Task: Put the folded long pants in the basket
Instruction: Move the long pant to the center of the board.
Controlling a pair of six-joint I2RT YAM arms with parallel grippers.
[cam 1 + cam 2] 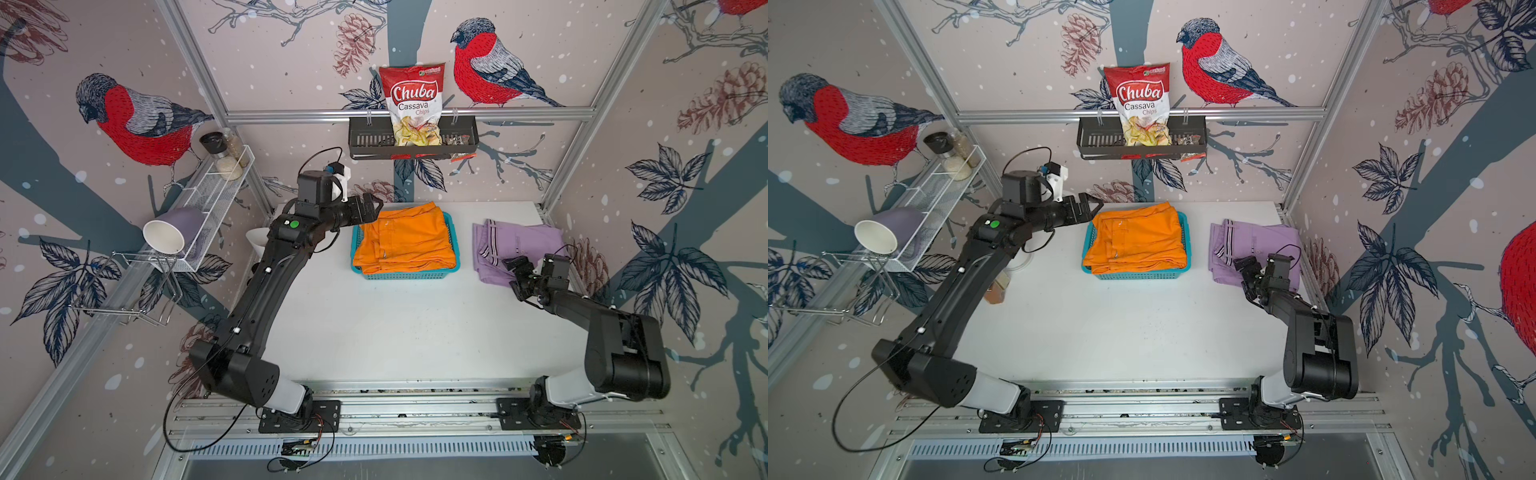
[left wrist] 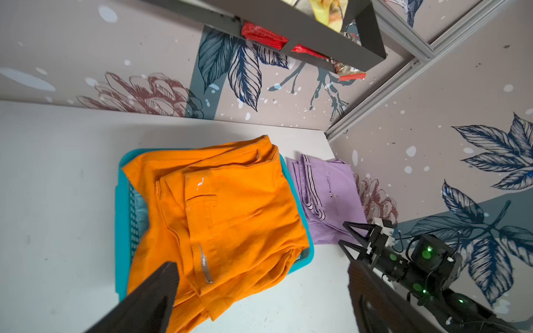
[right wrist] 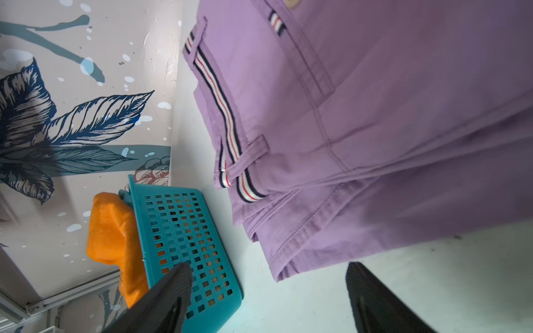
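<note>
Left gripper (image 1: 371,208) hangs just beside the basket's far-left corner, fingers spread wide, nothing in them. The teal mesh basket (image 1: 409,275) sits mid-table at the back. The orange pants (image 1: 405,241) lie on top of it, heaped above the rim and spilling over the near-left edge, so I'd call that pair in but sloppy. A bit of turquoise cloth (image 2: 140,212) peeks out under the orange, so probably more pairs are down there, can't say how many. The lilac pants (image 1: 517,245) with the striped waistband lie flat on the table right of the basket, not touching it. Right gripper (image 1: 511,276) hovers at their near edge, fingers wide apart too, empty. Lilac looks like the only pair left.
</note>
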